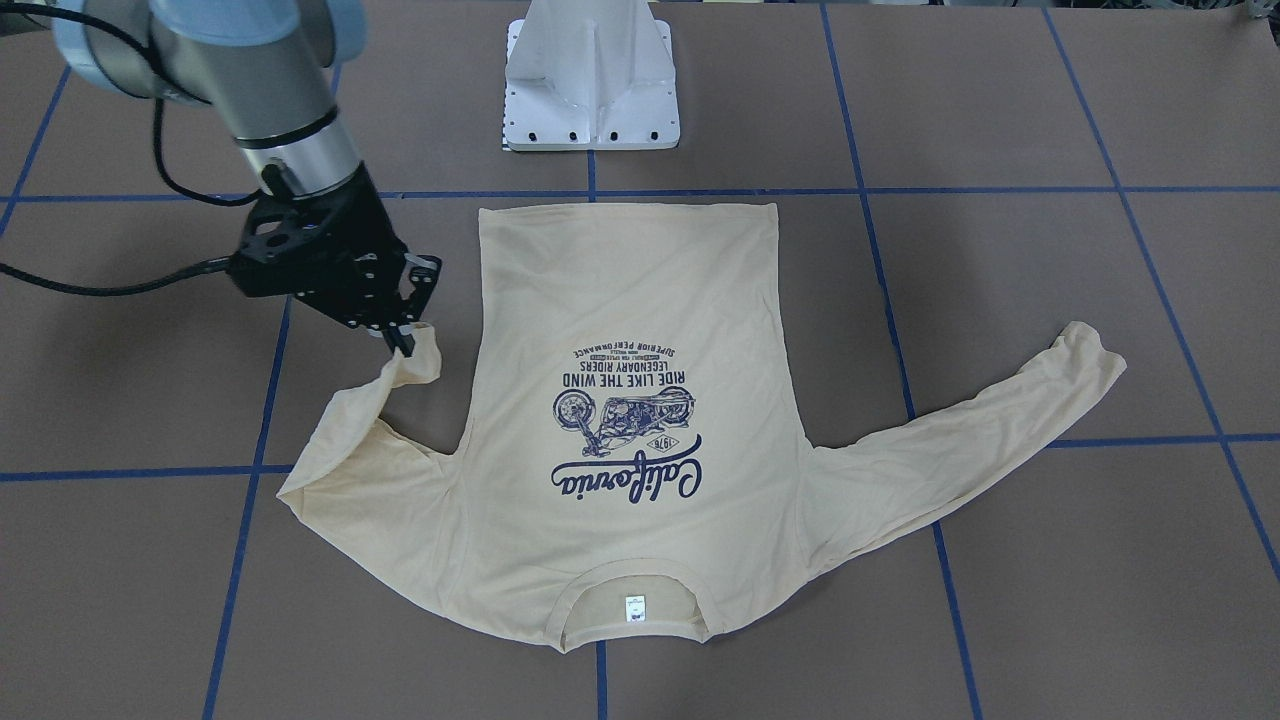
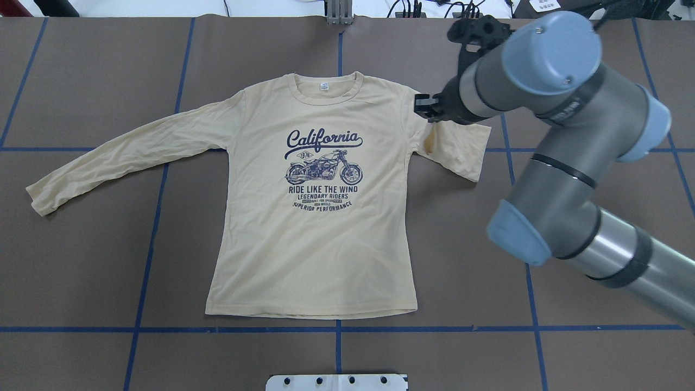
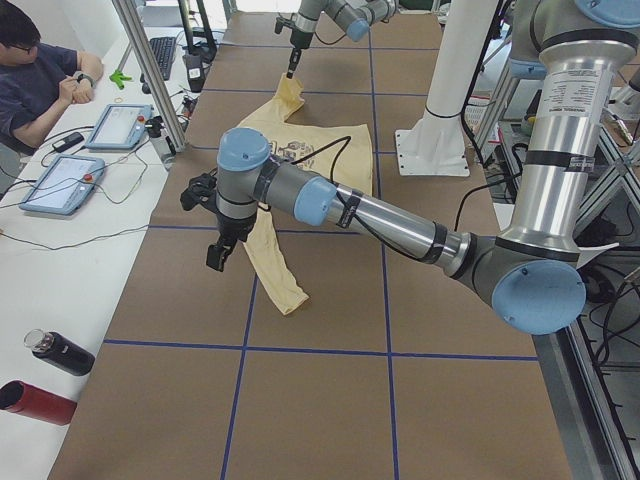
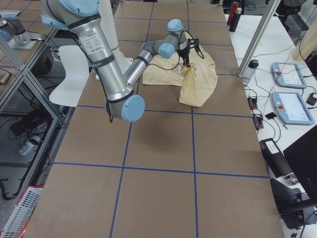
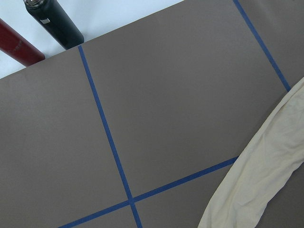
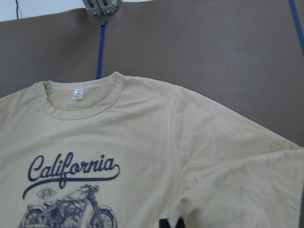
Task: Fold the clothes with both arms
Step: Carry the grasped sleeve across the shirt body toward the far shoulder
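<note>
T-shirt (image 1: pixel 620 300), cream-yellow: lay flat, print up, mid surface (image 1: pixel 1000 120), one sleeve outstretched. Right hand (image 1: pixel 402 338): pinched other sleeve's cuff (image 1: pixel 420 365), raised and doubled back toward the body. Left hand (image 3: pixel 215 255): hung near outstretched sleeve; spread or pressed together, could not tell.

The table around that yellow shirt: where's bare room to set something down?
Bare table lies beside the shirt's body, on the robot's side of the outstretched sleeve, and between hem and white pedestal base. Crowded: the other sleeve, pinched by the right gripper.
</note>
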